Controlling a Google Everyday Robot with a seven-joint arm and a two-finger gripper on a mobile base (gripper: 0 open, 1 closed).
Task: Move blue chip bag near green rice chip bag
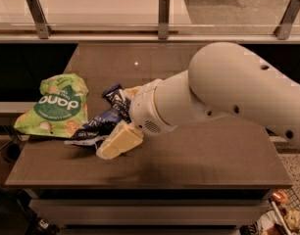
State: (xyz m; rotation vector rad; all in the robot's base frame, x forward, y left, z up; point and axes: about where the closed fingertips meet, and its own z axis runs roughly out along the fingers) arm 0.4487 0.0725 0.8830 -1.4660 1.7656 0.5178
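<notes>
The blue chip bag (102, 124) is a crumpled navy foil bag with white lettering, lying low over the table's left part. Its left end touches the right edge of the green rice chip bag (56, 106), which lies flat at the table's left edge with its dark-green round logo up. My gripper (115, 124) comes in from the right on the big white arm (228, 92) and is open just over the blue chip bag. One cream finger (118, 142) shows below the bag; the other shows just above it.
The brown table (189, 155) has its front edge near the bottom and drops off at the left behind the green bag. A rail with metal posts (163, 16) runs along the back. A cart with packets (282, 219) stands at the bottom right.
</notes>
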